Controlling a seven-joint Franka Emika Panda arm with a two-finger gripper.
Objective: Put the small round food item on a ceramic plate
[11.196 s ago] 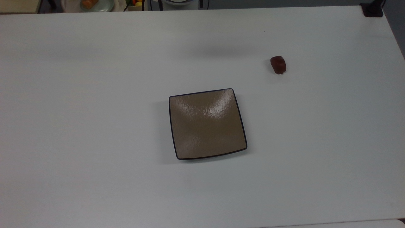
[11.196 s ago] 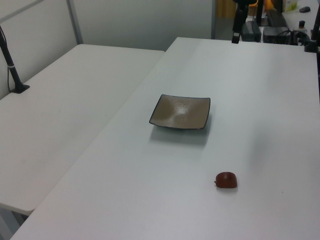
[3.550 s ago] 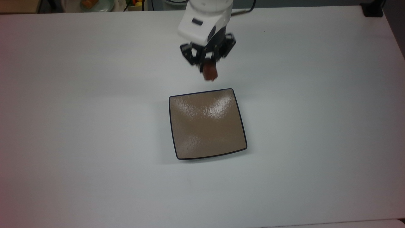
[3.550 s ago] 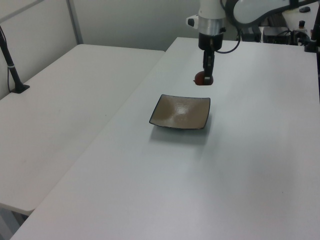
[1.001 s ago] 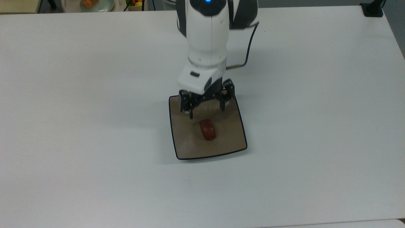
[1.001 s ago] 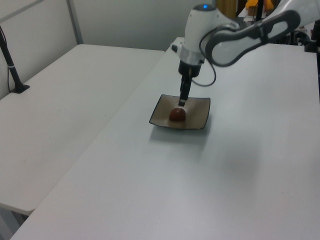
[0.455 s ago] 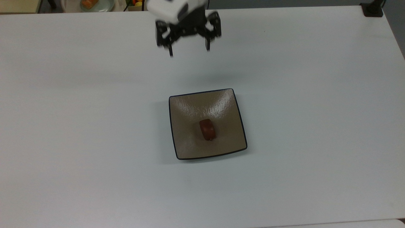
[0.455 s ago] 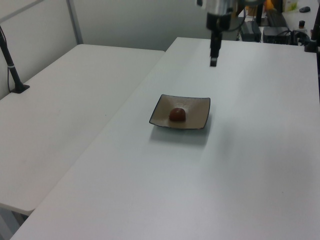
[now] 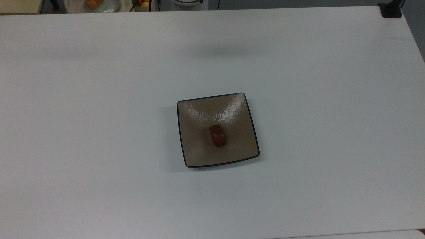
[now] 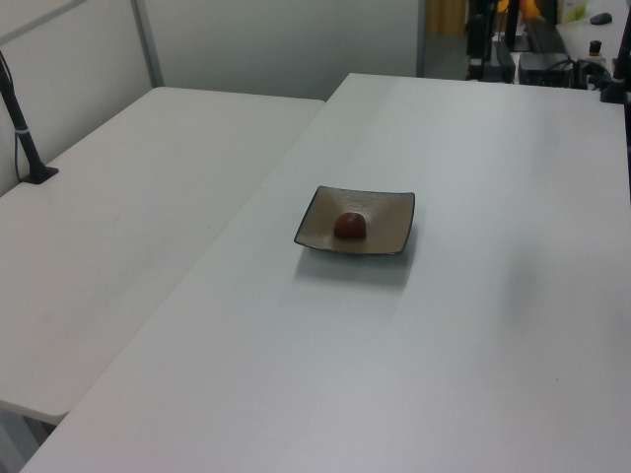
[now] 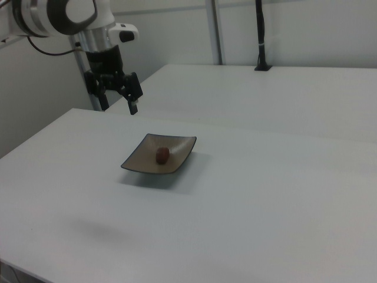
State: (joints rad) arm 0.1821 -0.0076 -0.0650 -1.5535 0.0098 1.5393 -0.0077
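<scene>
Gripper (image 11: 118,97) hangs in the air above the desk's edge at the right view's left, fingers (image 11: 134,107) spread apart, nothing held between them; well apart from the plate. White arm (image 11: 65,15) runs up and off toward the right view's upper left corner. Ceramic plate (image 9: 199,152) sits flat near the middle of the desk (image 9: 99,132), square, tan-brown, glossy, thin dark rim, turned slightly off the desk's edges. Small round food item (image 9: 217,135) lies on the plate close to its centre, dark reddish-brown, touching the plate's surface, clear of all four rims; same placement in the left view, item (image 10: 349,225) on plate (image 10: 389,232), and in the right view, item (image 11: 162,155) on plate (image 11: 138,162). Beyond the desk's far edge at the top view's upper left, a pale round dish (image 9: 111,6) with orange food (image 9: 94,3). Black clamp mount (image 9: 391,10) on the desk's corner at the top view's upper right. A second white table (image 10: 118,217) adjoins along the left view's left, with a black post (image 10: 25,138) standing on it
</scene>
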